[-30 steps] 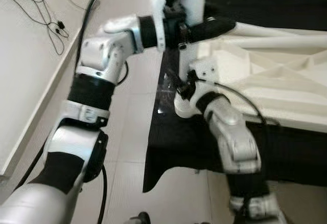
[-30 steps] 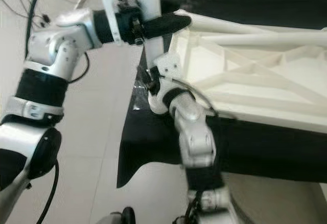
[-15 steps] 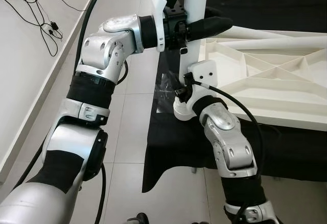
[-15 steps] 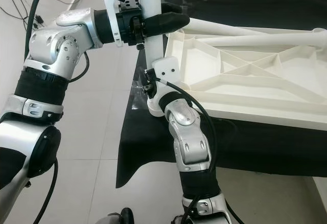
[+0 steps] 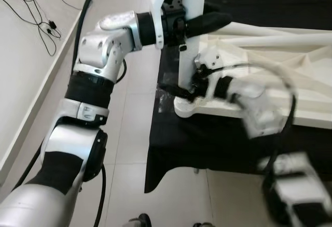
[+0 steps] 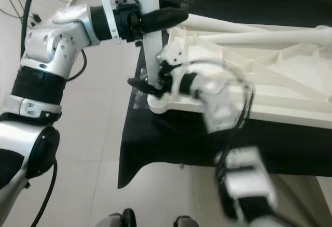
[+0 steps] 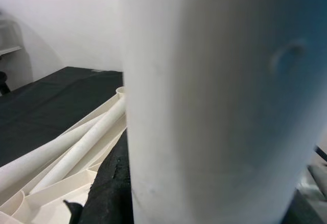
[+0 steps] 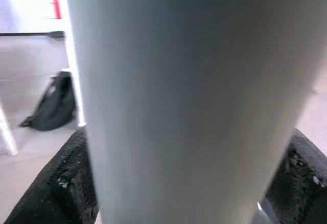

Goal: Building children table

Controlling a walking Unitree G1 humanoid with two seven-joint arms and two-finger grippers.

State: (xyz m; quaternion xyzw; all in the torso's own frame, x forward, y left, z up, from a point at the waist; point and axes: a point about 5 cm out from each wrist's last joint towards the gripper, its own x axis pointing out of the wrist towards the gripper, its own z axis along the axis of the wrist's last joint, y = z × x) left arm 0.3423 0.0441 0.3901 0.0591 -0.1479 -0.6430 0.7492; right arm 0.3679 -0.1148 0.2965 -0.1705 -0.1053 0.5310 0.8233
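A white table leg (image 5: 187,61) stands upright in the corner socket (image 5: 185,108) of the upside-down white tabletop (image 5: 295,76). My left gripper (image 5: 193,25) is shut on the leg high up, one black finger (image 7: 104,193) lying against it. At the leg's foot, my right gripper (image 5: 179,89) is shut on the same leg (image 8: 194,96), with a black finger (image 8: 56,183) on each side. The right arm (image 5: 259,113) is blurred by motion.
The tabletop lies on a black cloth (image 5: 207,144) whose edge hangs over the tiled floor (image 5: 129,133). Two loose white legs (image 5: 275,30) rest across the tabletop's far side. A white wall with cables (image 5: 36,9) runs along the left.
My right arm has swung its elbow out to the right and is now blurred, while its gripper stays at the leg's foot. The left gripper keeps its hold high on the leg.
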